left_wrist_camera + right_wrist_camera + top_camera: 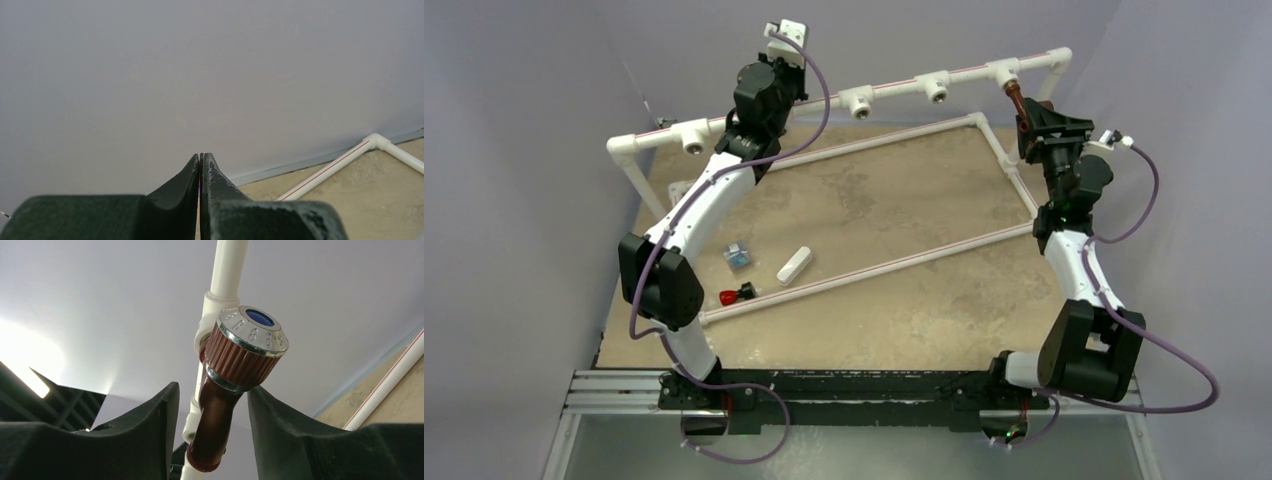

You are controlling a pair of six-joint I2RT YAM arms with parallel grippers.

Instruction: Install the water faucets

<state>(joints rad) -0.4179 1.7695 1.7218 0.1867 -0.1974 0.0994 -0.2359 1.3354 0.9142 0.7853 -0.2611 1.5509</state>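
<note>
I'm looking at the tan bench carrying a white pipe frame, its raised far rail fitted with tee sockets. The left jaws are clenched on nothing, up by that rail and facing the wall. The right jaws stand released on either side of a reddish-brown faucet seated in the rail's right-end tee. A second faucet lies on the bench near a white block.

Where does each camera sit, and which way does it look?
Top external: above, behind the arms, looking down on the table; both arms show.
Left wrist: on the left arm, facing the wall past the shut left gripper.
Right wrist: looks up past the open right gripper at the faucet.
Shared: faucet, also seen overhead.
</note>
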